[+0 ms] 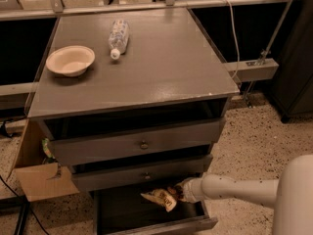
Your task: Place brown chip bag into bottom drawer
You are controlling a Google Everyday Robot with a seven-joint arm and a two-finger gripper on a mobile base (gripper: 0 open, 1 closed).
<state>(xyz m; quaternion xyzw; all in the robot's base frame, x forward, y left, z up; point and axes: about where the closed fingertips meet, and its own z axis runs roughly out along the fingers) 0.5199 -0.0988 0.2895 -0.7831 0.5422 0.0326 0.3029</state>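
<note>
Brown chip bag (159, 198): one only, a crinkled foil packet in dark brown and cream-yellow. It hangs over the dark inside of the bottom drawer (161, 226), the lowest of the three in the grey metal cabinet (146, 82). That drawer is pulled well out of the cabinet's front.

One gripper (174, 195) reaches in from the cabinet's lower right on a white tubular arm (234, 189). Its dark jaws are closed on the right end of the brown chip bag. I cannot tell whether the bag's underside touches the drawer floor.

The cabinet has three drawers in all. The top drawer (139, 143) and the middle drawer (142, 175) each carry one small round knob and stand slightly out from the cabinet. What they hold is lost in shadow. The bottom drawer shows nothing but the bag above its black interior, and its front panel is partly cut off by the lower edge.

Two things lie on the cabinet's top. One shallow cream-coloured round bowl (70, 59) sits near the left edge, with nothing in it. One clear plastic bottle (119, 37) lies on its side toward the back, its white cap pointing to the cabinet's front.

One brown cardboard box (44, 180) stands against the cabinet's left side. Something green and yellow shows in it, too small to identify.
</note>
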